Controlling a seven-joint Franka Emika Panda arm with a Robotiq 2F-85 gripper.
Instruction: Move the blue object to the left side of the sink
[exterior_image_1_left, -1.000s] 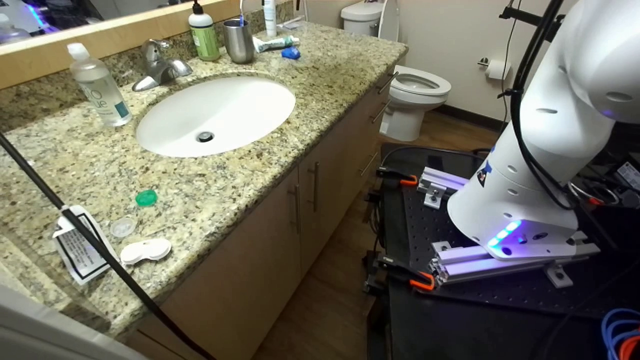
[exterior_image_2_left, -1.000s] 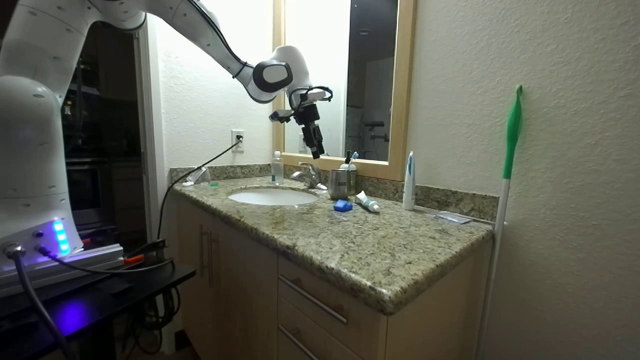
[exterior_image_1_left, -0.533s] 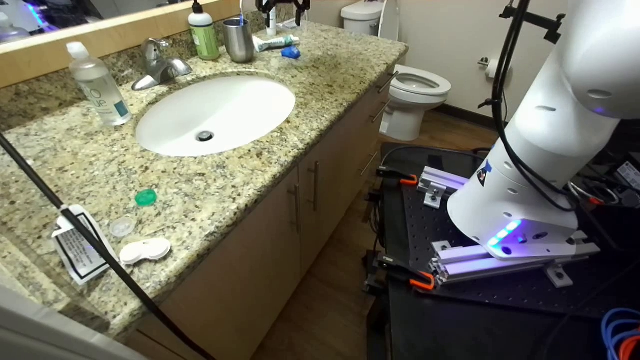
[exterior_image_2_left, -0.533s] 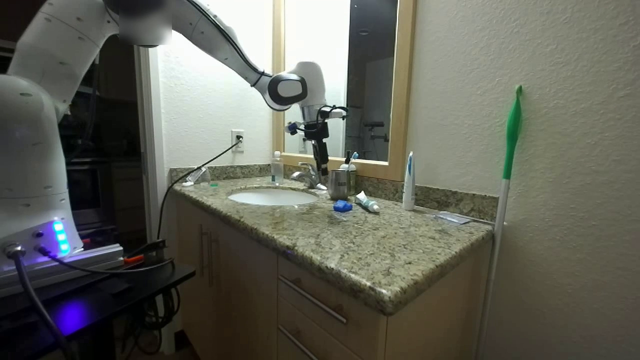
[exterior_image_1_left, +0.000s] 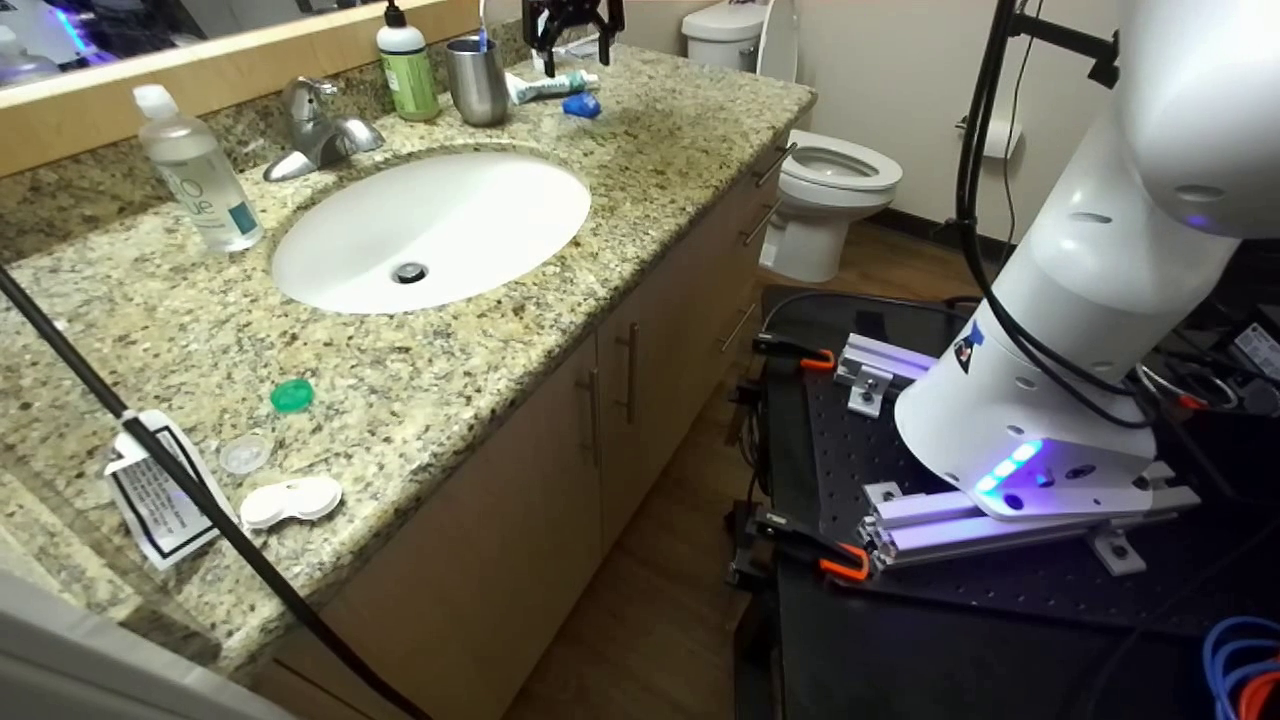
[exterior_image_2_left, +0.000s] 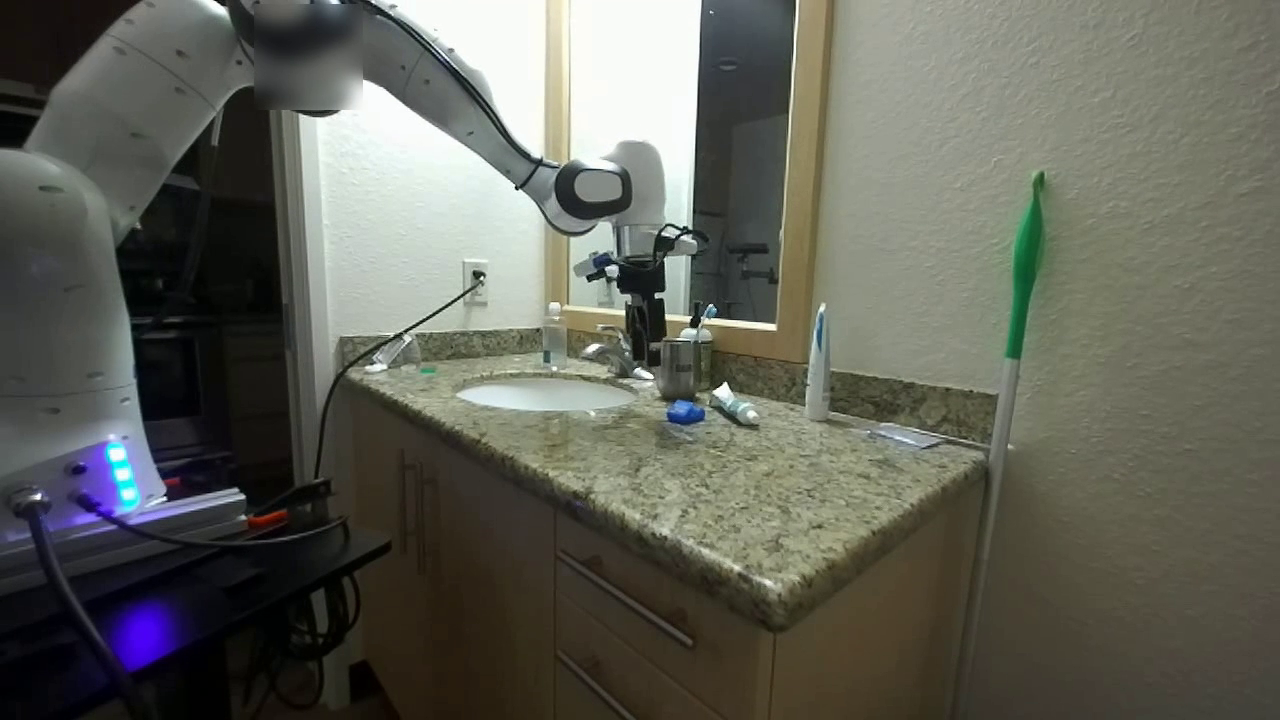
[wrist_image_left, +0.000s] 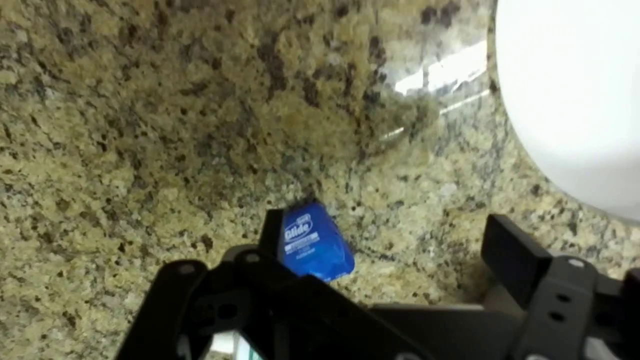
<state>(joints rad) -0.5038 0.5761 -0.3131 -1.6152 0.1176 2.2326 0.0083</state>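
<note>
The fingers (wrist_image_left: 517, 262) of the gripper (wrist_image_left: 384, 232) are being held wide apart over the counter (wrist_image_left: 150, 125). A gap is being left between them and the blue box (exterior_image_1_left: 582, 105).

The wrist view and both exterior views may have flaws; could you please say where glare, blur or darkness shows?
Wrist view: white glare on the counter, sink nearly washed out, gripper dark, "Glide" readable on the blue object. In an exterior view: a blurred patch hides part of the arm, doorway very dark. In both exterior views: base lights glow blue.
</note>
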